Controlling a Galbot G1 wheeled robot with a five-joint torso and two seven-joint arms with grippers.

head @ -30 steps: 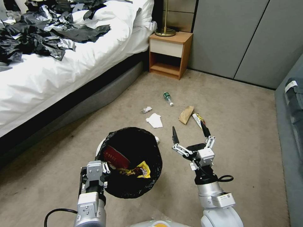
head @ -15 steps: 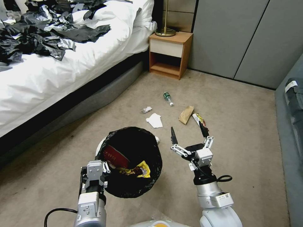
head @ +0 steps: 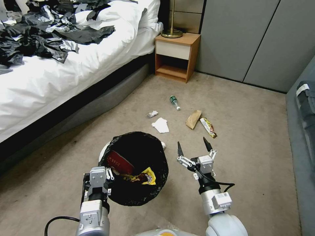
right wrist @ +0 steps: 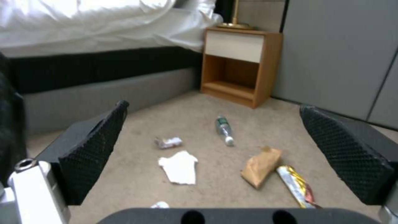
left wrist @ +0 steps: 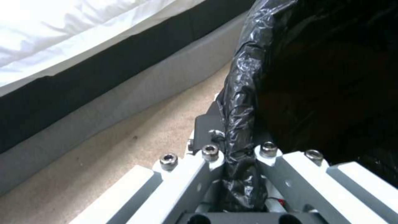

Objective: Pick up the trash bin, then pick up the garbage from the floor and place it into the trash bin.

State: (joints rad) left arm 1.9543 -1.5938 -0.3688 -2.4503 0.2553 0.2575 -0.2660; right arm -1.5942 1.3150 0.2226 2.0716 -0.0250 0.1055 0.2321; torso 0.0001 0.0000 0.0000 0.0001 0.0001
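Note:
The trash bin (head: pixel 134 144), a white bucket lined with a black bag, hangs off the floor before me. My left gripper (head: pixel 105 183) is shut on its near rim; the left wrist view shows both fingers (left wrist: pixel 209 155) clamping the black liner (left wrist: pixel 244 93). A red packet (head: pixel 119 163) and a yellow wrapper (head: pixel 144 177) lie inside. My right gripper (head: pixel 193 147) hovers open and holds nothing, just right of the bin. Beyond it the garbage lies on the carpet: a white tissue (head: pixel 160 125), a crumpled tissue (head: pixel 152 113), a small bottle (head: pixel 175 102), a brown paper bag (head: pixel 193 119) and a yellow wrapper (head: pixel 208 127).
A bed (head: pixel 65 72) with black and silver plastic sheets (head: pixel 39 29) runs along the left. A wooden nightstand (head: pixel 177 55) stands at the back by grey wall panels (head: pixel 249 39). A grey sofa edge (head: pixel 303 131) borders the right. Bare carpet (head: pixel 256 137) lies around the litter.
My right gripper has drawn back toward me and sunk lower in the view, uncovering the yellow wrapper on the floor. The bin and left gripper have stayed put.

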